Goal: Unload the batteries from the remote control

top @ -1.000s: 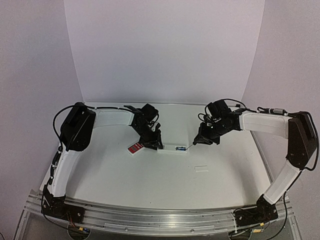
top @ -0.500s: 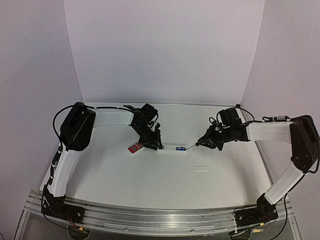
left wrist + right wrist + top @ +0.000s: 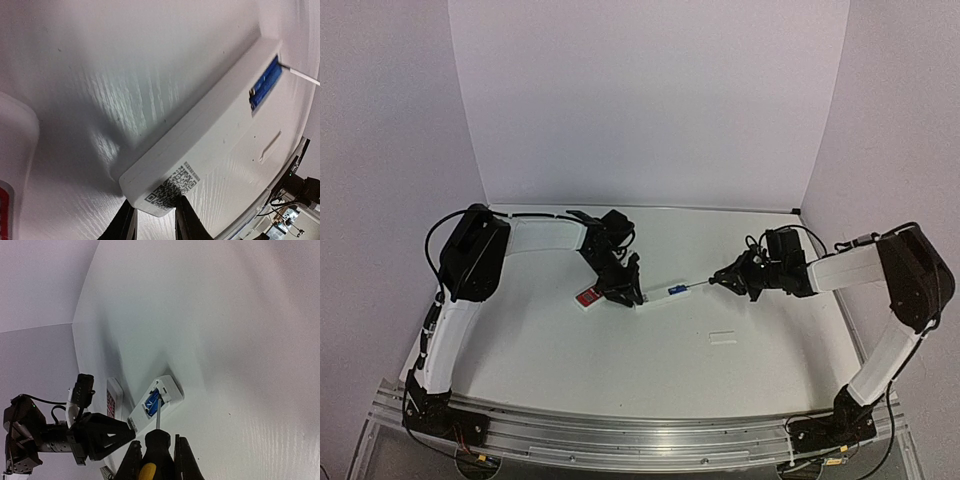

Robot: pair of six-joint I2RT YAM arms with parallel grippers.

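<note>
The remote control (image 3: 663, 293) lies back up and slightly slanted on the table, its battery bay uncovered. The blue batteries (image 3: 672, 291) sit inside the bay, also seen in the left wrist view (image 3: 265, 84) and the right wrist view (image 3: 152, 401). My left gripper (image 3: 622, 287) is part open at the remote's QR-code end (image 3: 172, 187), one finger on each side. My right gripper (image 3: 738, 277) is shut on a screwdriver (image 3: 156, 452) with a black and yellow handle. The screwdriver's thin shaft (image 3: 158, 416) reaches into the bay at the batteries.
A shorter red-faced remote (image 3: 588, 297) lies just left of my left gripper. A small flat white cover piece (image 3: 722, 338) rests on the table nearer the front, right of centre. White walls close the back and sides.
My right gripper has turned, keeping the screwdriver tip at the bay. The remote's right end has turned slightly toward the back. My left gripper stays on the remote.
</note>
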